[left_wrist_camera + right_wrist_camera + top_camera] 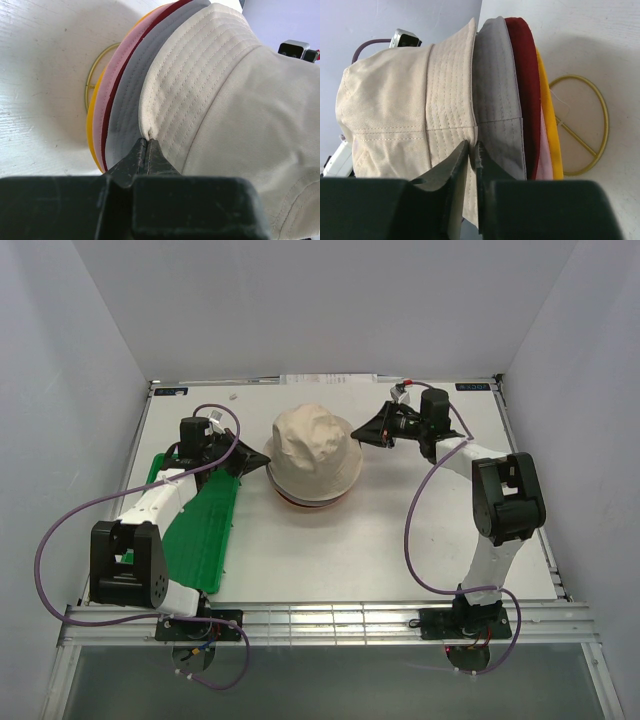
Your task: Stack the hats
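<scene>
The beige bucket hat [312,452] sits on top of the stack in the middle of the table. In the left wrist view the beige hat [240,110] lies over the grey hat [127,110], the dark red hat [170,9], the pale pink hat [102,100] and the yellow-orange hat [91,125]. My left gripper [145,139] is shut on the beige brim at the stack's left side [258,462]. My right gripper [473,145] pinches the beige brim [450,100] at the stack's right side [362,435], with its jaws a fabric's thickness apart. The grey hat [497,75], dark red hat [522,65] and yellow-orange hat [547,110] show beneath.
A gold wire frame [600,100] lies on the table under the stack and also shows in the left wrist view [95,70]. A green plastic tray [205,530] lies under the left arm. Grey walls enclose the table on three sides.
</scene>
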Robot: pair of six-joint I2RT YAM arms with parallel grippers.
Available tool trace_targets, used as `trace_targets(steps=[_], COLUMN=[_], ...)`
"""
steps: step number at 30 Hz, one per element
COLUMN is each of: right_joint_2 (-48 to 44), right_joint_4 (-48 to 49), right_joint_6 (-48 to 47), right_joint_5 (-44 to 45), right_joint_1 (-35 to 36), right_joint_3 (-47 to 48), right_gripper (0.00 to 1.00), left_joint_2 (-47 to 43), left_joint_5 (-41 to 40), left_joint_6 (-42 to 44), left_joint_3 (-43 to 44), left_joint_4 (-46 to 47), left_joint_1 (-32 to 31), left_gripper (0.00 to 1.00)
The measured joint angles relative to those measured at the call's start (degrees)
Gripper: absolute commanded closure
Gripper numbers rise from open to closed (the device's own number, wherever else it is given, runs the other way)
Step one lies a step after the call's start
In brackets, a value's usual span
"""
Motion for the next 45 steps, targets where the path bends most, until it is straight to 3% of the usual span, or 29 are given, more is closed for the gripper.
trace_targets(steps=[3,32,45], right_joint_2=[0.26,5.18,6.36], right_joint_4=[1.03,1.64,-2.6], right_joint_6=[0.5,-2.99,-7.67], right_joint_5=[-0.02,-1.2,-1.51], right_joint_1=[0.0,-0.55,-0.55], right_joint_3=[-0.68,-0.85,0.92], right_gripper=[0.92,0.92,0.92], left_joint_2=[0.0,4.72,3.89], left_joint_5=[-0.02,0.02,-0.5], left_joint_6=[0.04,3.34,5.4], left_joint_3=[0.02,0.22,1.42], left_joint_4=[0.0,3.45,0.68], left_joint_1=[0.0,-0.37,-0.37], left_gripper=[1.0,1.0,1.0])
